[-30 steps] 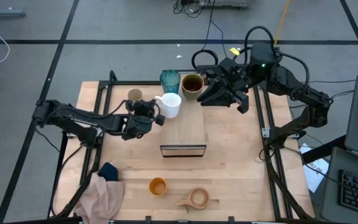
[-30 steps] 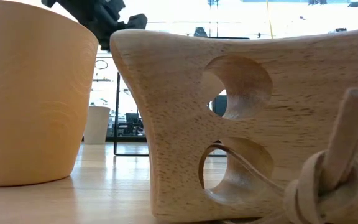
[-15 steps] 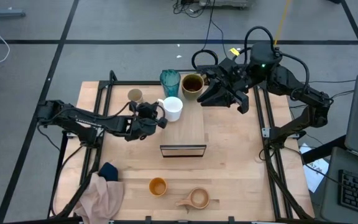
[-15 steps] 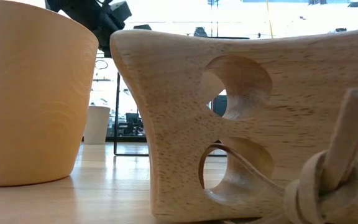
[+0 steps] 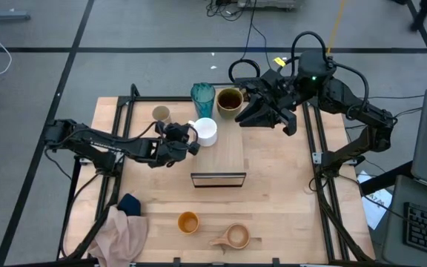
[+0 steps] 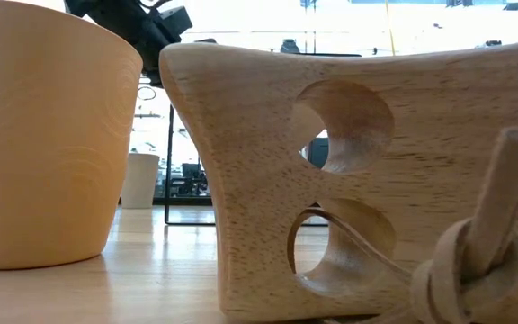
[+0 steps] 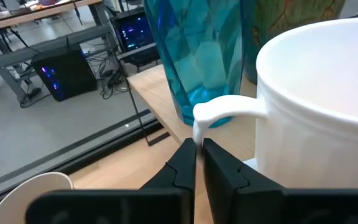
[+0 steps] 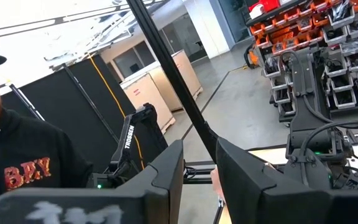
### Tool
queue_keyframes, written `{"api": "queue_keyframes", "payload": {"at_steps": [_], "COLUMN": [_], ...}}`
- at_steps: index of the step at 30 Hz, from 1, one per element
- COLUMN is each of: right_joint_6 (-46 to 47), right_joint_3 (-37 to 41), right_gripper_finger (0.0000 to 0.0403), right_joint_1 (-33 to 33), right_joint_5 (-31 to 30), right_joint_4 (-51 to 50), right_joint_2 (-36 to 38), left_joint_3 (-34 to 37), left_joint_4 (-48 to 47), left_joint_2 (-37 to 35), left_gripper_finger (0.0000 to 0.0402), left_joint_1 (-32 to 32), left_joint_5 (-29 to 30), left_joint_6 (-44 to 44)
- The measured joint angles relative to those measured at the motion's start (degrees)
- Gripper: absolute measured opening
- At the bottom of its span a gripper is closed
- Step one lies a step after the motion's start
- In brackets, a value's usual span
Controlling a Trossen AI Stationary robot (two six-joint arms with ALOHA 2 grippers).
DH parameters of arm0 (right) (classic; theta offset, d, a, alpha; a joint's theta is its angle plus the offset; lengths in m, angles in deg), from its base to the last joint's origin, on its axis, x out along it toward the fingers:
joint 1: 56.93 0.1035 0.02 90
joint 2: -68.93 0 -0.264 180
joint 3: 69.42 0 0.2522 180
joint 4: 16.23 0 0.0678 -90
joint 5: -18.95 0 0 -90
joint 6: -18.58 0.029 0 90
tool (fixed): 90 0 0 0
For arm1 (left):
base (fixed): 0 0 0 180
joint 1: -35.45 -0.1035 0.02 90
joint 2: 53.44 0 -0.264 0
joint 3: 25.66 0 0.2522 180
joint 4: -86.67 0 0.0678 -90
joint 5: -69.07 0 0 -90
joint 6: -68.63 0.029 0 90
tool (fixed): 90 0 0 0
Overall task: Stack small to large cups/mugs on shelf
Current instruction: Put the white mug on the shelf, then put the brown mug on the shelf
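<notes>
1. The shelf (image 5: pixel 219 152) lies in the middle of the table (image 5: pixel 288 200), its far end running toward the far edge and its dark open end facing the near edge. Its plank top is narrow, so a cup set off-centre could tip over a long side.
2. The teal tumbler (image 5: pixel 203 97) stands at the shelf's far end, touching or nearly touching the white mug (image 5: pixel 207 130). Being tall, it would probably topple first if the mug were swung or dragged into it.
3. The olive-brown mug (image 5: pixel 229 101) sits beside the tumbler at the far end, with the right gripper (image 5: pixel 252 110) hanging just beside it, fingers spread and holding nothing. A careless sweep there could shove the mug into the tumbler.
4. The white mug rests on the shelf's left long edge. The left gripper (image 7: pixel 196 165) has its fingers pressed together on the thin handle. That is a slim pinch far from the mug's weight, so the mug may twist or slip out on lifting.
5. The wooden handled cup (image 5: pixel 236 236) stands near the table's near edge, well apart from both arms.
6. The beige cup (image 5: pixel 161 113) stands off the shelf near the far-left corner, just beside the left arm, whose forearm could clip it.
7. The orange cup (image 5: pixel 188 222) sits near the near edge beside the handled cup; I judge it safe for now.
</notes>
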State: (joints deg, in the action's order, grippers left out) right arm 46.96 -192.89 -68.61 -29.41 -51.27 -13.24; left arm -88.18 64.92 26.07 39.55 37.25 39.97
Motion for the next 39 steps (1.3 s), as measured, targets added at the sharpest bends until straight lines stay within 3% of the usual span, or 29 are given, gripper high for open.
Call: {"api": "queue_keyframes", "payload": {"at_steps": [20, 39], "right_joint_6": [-0.5, -2.4], "right_joint_3": [0.0, 0.0], "right_gripper_finger": [0.0089, 0.0089], "right_joint_1": [0.0, 0.0], "right_joint_5": [0.2, 0.2], "right_joint_4": [-0.8, -3.0], "right_joint_2": [0.0, 0.0], "left_joint_3": [0.0, 0.0], "left_joint_4": [2.2, -4.2], "left_joint_2": [0.0, -7.7], "left_gripper_finger": [0.009, 0.0202], "left_joint_1": [-0.7, 1.8], "left_joint_5": [-2.9, -7.7], "left_joint_6": [2.0, 5.0]}}
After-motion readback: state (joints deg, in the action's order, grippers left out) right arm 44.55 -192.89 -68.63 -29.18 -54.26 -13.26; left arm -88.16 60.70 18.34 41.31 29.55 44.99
